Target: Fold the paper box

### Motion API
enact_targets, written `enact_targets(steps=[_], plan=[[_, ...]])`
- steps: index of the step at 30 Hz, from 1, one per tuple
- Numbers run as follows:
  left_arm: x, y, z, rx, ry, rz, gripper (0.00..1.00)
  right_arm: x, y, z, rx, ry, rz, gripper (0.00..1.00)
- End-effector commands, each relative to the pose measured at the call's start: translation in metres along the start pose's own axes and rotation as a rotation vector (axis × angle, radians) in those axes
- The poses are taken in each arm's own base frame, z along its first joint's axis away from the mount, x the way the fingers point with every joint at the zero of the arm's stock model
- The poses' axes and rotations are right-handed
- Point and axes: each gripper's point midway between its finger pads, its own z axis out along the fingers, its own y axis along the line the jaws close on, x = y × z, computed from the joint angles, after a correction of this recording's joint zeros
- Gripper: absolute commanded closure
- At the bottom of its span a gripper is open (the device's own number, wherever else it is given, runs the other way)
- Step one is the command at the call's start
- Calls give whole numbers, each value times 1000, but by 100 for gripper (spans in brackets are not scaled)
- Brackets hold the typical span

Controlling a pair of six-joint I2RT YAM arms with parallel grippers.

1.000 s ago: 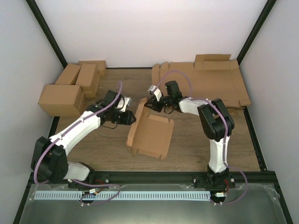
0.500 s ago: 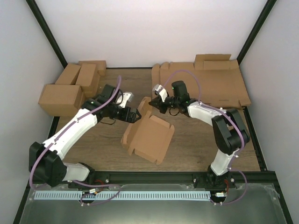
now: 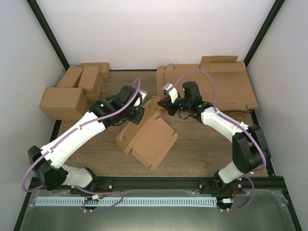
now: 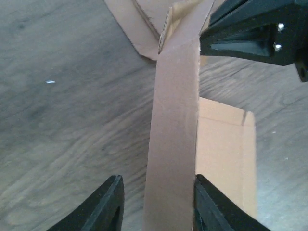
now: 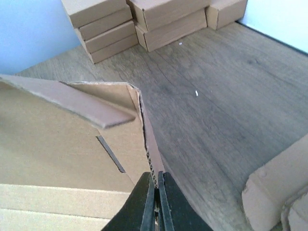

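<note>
1. The paper box (image 3: pixel 148 138) lies near the middle of the bench (image 3: pixel 202 147), between the 2 arms. It is part folded, with its base flat and 1 long wall (image 4: pixel 175 120) standing up.
2. The right gripper (image 5: pixel 155 198) is pinched together on the raw cardboard edge at a raised corner of the box.
3. The left gripper (image 4: pixel 158 204) stands apart, astride the standing wall. 1 finger (image 4: pixel 211 207) touches the strip and the other is clear of it, so nothing is clamped there.
4. Risk: if the left gripper closes off-centre, it could crease the wall away from its score line.
5. Risk: if the 2 arms pull in different directions, the thin edge in the right gripper may tear or slip free. The wall would then likely spring back flat.
6. Risk: nothing pins the base, so a sideways push could slide the whole box across the bench instead of folding it.
7. No brand, label or writing can be read. The box, the finished boxes (image 3: pixel 72 94) at far left and the flat sheets (image 3: pixel 216 84) at far right are all plain brown.
</note>
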Motion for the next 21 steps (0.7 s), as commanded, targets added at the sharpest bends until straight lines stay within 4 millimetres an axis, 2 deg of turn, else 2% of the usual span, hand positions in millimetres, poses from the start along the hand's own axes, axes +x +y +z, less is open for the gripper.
enact_targets(steps=[1,3,7,9,13,14,15,17,18,21], plan=[[0,23,-11,-196,15,53,70,-8,3,-8,26,20,35,98],[2,24,-13,-215,19,59,81,-11,4,-10,25,16,41,94],[5,20,-13,-216,27,69,95,-9,1,-11,50,18,70,88],[8,19,-10,-221,29,75,96,-3,-3,-9,68,27,99,83],[15,16,-1,-209,35,71,95,9,-3,-8,78,30,156,83],[20,15,4,-206,44,67,85,13,-3,-8,81,34,174,83],[25,16,10,-212,53,54,68,18,-4,-8,87,42,194,79],[41,22,28,-225,86,25,43,29,-4,-6,90,63,241,63],[48,26,36,-212,106,-1,39,36,-3,-4,87,80,266,61],[59,44,56,-144,149,-109,39,55,-7,4,106,136,311,58]])
